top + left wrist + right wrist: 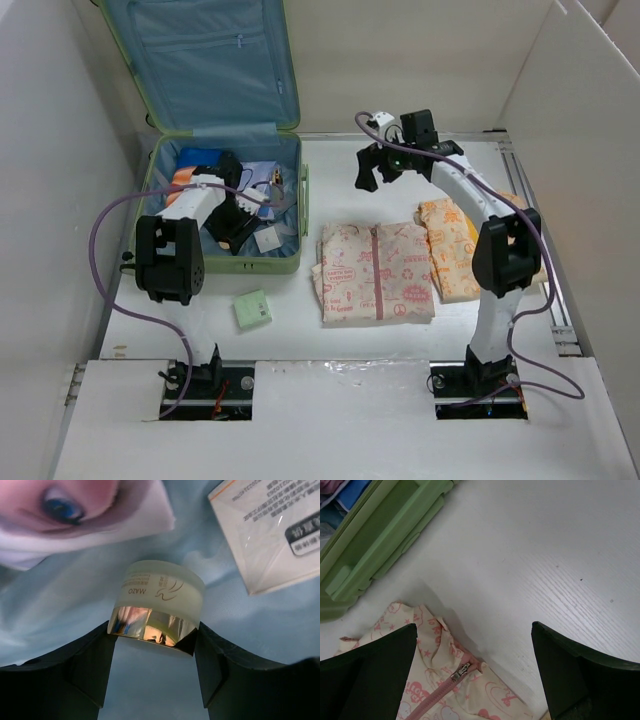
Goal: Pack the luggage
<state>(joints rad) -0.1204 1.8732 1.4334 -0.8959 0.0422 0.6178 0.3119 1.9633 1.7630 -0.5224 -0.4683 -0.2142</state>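
Clamping my left claw point(155, 636) on a cream jar point(160, 592) just above the lining inside the open luggage point(250, 266), I judge this is placement; next, release gently. My right claw point(474, 630), spread wide, hangs beside the luggage over a pink garment point(445, 680).

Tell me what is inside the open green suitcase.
On the blue lining: a frosted jar gripped by the left gripper, a white packet, a pink item with a blue spot. The left arm covers part of the suitcase; anything beneath is hidden.
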